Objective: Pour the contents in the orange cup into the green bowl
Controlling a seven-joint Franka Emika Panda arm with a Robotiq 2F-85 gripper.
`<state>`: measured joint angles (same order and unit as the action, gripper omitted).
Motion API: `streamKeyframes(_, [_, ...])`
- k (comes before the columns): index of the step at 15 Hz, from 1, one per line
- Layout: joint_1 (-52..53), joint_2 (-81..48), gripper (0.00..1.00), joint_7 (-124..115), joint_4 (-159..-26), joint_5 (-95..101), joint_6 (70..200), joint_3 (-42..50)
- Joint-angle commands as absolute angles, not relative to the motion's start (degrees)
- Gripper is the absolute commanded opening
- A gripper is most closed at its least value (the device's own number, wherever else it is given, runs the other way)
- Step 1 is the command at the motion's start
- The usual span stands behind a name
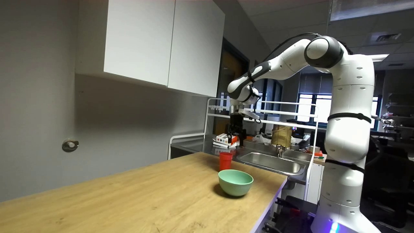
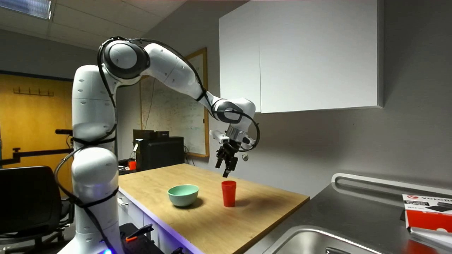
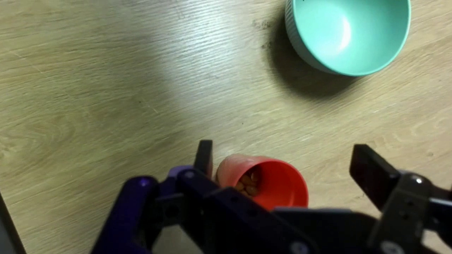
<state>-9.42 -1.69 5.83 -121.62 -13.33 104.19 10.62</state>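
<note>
Orange cup (image 3: 277,183), holding brown pieces (image 3: 249,182), has green bowl (image 3: 353,38) at one o'clock in wrist view; gripper (image 3: 283,157) hovers, fingers (image 3: 204,155) spread.

On the table (image 2: 219,225) the cup (image 2: 229,194) stands, in an exterior view, right of the bowl (image 2: 183,200); inside the cup lie pieces (image 3: 249,186); above it is the tool (image 2: 222,171).

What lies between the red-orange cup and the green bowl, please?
Between the red-orange cup and the green bowl, the wrist view shows just bare tabletop and the bowl's shadow.
</note>
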Motion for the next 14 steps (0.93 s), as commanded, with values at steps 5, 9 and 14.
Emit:
streamKeyframes(5, [-11.53, -10.10, 1.00, 7.51, -115.24, -15.50, 101.97, 10.65])
streamKeyframes(9, [-12.67, -14.05, 1.00, 7.69, -112.16, -15.86, 101.61, 10.49])
streamKeyframes(14, [-14.15, -18.07, 1.00, 7.88, -108.77, -16.31, 100.59, 10.31])
